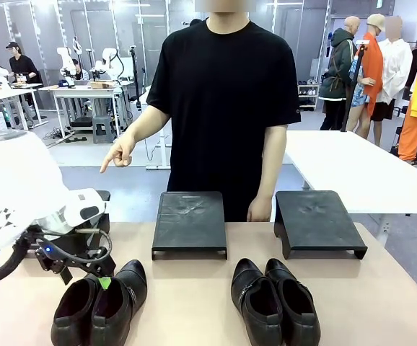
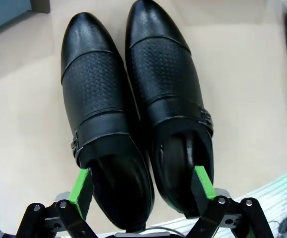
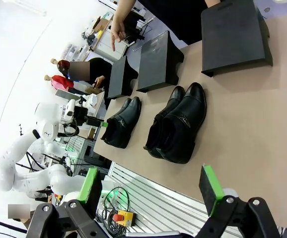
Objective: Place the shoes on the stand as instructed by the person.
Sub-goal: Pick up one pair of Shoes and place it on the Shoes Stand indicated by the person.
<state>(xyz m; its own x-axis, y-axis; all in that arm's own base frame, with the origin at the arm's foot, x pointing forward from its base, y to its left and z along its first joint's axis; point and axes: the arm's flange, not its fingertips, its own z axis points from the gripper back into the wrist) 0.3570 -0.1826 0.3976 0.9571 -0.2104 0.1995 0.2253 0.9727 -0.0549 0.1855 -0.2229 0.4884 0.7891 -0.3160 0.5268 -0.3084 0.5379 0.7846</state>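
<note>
L claw (image 2: pixel 142 186) is wide open w/ nothing in its grip; it hangs over the heel end of the L pair (image 1: pixel 100 306) of black shoes; one green pad sits just outside one shoe, the other pad is over the back rim of the 2nd shoe; can't tell if the pads touch the leather.

Both shoes of that pair lie side by side, touching, toes pointing to the far side of the tan table (image 1: pixel 187 288), near the robot's edge.

R claw (image 3: pixel 151 186) is wide open too and has hold of nothing; it hangs over the near edge of the table, well apart from any shoe.

R pair (image 1: pixel 275 303) lies on the table near the middle-right, shoes side by side and touching, toes to the far side.

2 black stands (image 1: pixel 189 223) sit past the shoes at the far edge, apart from each other, tops bare; R wrist view shows a 3rd stand in the same row, further to the robot's L.

The person (image 1: pixel 223 94) in a black T-shirt stands at the far side, behind the stands; the pointing hand (image 1: pixel 122 153) is held out to the robot's L side, one finger out and aimed down-left; the other hand (image 1: pixel 260 209) hangs at the table edge, between the 2 stands.
</note>
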